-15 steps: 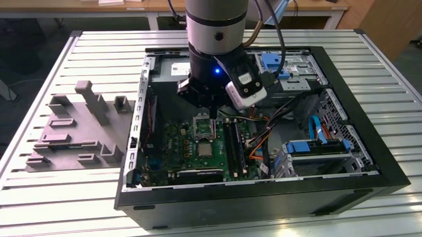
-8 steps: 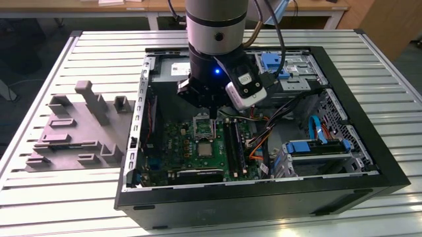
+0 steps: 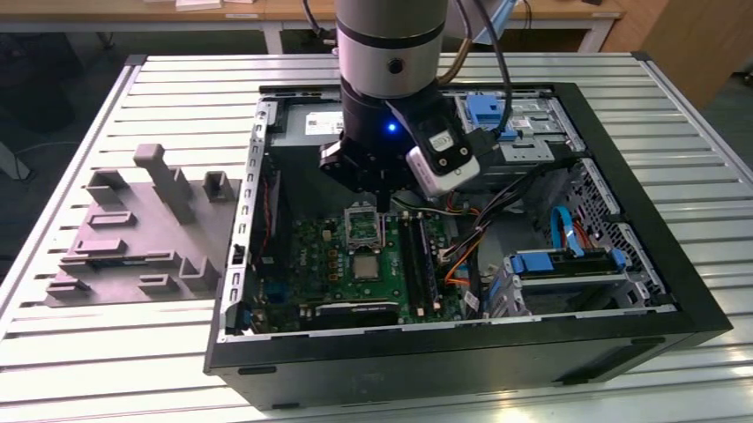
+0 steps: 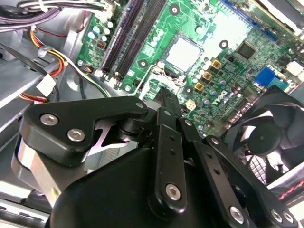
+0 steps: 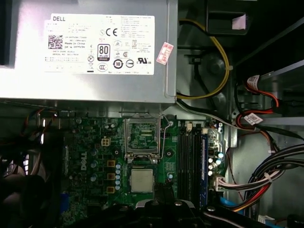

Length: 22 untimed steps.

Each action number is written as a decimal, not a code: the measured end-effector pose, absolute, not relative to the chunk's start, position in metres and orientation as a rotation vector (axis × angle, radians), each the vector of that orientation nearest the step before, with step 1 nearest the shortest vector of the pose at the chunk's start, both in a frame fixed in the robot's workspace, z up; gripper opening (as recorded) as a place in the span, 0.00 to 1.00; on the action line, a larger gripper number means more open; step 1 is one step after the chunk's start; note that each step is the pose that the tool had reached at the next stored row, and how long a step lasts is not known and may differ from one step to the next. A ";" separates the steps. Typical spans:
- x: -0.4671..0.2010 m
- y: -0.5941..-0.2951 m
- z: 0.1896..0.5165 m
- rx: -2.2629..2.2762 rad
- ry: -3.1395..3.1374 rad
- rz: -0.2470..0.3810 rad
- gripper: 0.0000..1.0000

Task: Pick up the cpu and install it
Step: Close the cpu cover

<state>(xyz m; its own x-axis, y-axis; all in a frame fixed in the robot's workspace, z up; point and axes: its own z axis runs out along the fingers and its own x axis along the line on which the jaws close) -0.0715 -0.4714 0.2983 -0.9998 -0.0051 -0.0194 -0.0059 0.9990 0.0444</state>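
CPU position: the cpu lies flat on the green motherboard, just beside the open socket frame — not held.
Gripper: the gripper hangs over the socket frame; it is shut.
Direction: the chip sits toward the case's near wall in the exterior view.
Writing: a white label on the grey box carries certification marks — not transcribed here.

A robotics lab: an opened computer case on a slatted aluminium bench, wooden desks behind.

My gripper's fingertips are partly hidden behind its own linkage, and the fan gets cropped.
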 end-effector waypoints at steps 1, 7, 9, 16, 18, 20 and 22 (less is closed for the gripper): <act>-0.070 -0.471 0.298 -0.009 3.122 0.069 0.11; -0.070 -0.471 0.298 -0.009 3.122 0.069 0.11; -0.070 -0.471 0.298 -0.035 3.122 0.069 0.11; -0.070 -0.471 0.298 -0.242 3.116 0.071 0.11; -0.069 -0.471 0.297 -0.260 3.114 0.078 0.11; -0.068 -0.471 0.297 -0.261 3.110 0.129 0.11; -0.068 -0.471 0.297 -0.263 3.104 0.184 0.11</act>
